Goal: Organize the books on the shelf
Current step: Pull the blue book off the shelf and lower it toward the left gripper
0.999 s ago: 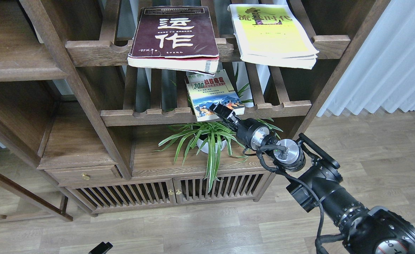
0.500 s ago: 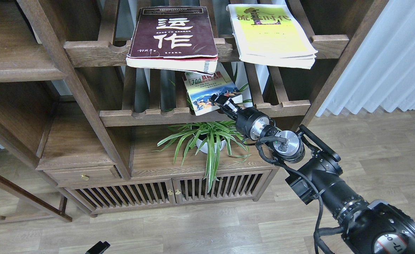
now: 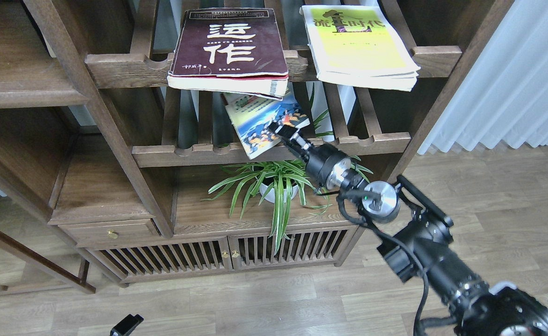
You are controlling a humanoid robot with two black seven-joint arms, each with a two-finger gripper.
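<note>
At frame centre the right claw [image 3: 287, 132], closed on the small book [image 3: 257, 122], is evidently lifting it off the slatted rack [image 3: 274, 151]; next comes carrying it clear of the shelf [image 3: 17, 88].

Maroon book [image 3: 231, 49] overhanging small book [image 3: 260, 122]

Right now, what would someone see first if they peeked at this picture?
Probably the maroon book with big cream characters and the lime-yellow book, lying side by side on the top slatted rack. Below them, the right gripper holds the small colorful book, above a leafy potted plant.
</note>
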